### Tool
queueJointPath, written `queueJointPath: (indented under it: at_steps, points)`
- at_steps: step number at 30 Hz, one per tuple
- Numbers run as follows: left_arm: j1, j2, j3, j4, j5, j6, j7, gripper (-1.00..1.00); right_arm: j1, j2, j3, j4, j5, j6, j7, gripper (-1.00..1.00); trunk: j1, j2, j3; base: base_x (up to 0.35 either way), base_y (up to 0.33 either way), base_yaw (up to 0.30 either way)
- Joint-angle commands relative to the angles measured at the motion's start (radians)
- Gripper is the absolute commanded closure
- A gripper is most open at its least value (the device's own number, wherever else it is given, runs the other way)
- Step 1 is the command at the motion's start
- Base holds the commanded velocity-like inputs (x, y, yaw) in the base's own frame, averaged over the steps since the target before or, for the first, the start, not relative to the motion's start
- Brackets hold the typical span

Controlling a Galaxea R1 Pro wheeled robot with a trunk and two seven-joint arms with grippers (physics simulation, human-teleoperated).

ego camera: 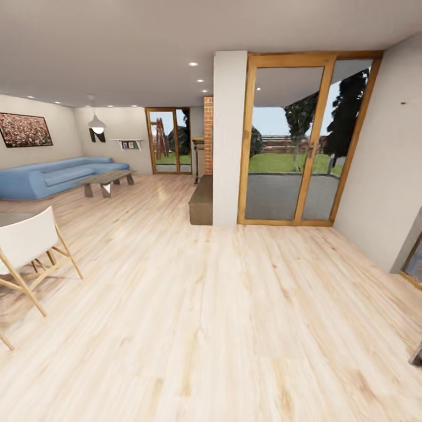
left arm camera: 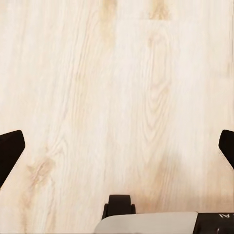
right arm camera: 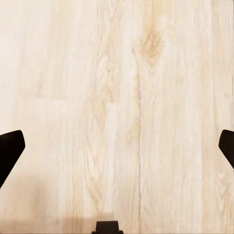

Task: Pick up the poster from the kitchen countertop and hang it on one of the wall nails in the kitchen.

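While the robot stands on the pale wood floor (ego camera: 223, 328) facing the glass door (ego camera: 293, 140), no kitchen surface is in sight, and the poster can't be made out for certain. A tiny dark peg (ego camera: 403, 103) on the wall beside that door may be a nail. Both sets of fingers are spread apart, empty. Risk: the base clips the white folding chair (ego camera: 29, 249) far off from the door.

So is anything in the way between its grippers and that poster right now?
Can't tell: the poster can't be made out for certain, and the countertop isn't in sight. Both grippers, left and right, hang open over bare wood floor. Ahead stand a pillar and glass doors, with a chair at the left.
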Motion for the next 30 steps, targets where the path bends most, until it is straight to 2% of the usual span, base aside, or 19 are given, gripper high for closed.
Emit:
queueJointPath:
  at_steps: [1, 24, 30]
  points:
    - [0.001, 0.0, 0.001, -0.002, -0.001, 0.0, 0.0, -1.0, -0.001, 0.0, -0.001, 0.001, 0.0, -0.003, -0.001, -1.0, 0.0, 0.0, -0.001, 0.16, 0.029, -0.288]
    - [0.001, 0.001, 0.001, -0.002, -0.001, 0.0, 0.0, -1.0, -0.001, -0.001, -0.001, 0.001, 0.0, -0.003, -0.002, -1.0, 0.0, 0.0, -0.001, 0.019, 0.003, -0.298]
    - [0.001, 0.001, 0.001, -0.002, -0.001, 0.0, 0.0, -1.0, -0.001, -0.001, -0.001, 0.001, 0.0, -0.003, -0.002, -1.0, 0.0, 0.0, -0.001, 0.019, 0.017, -0.165]
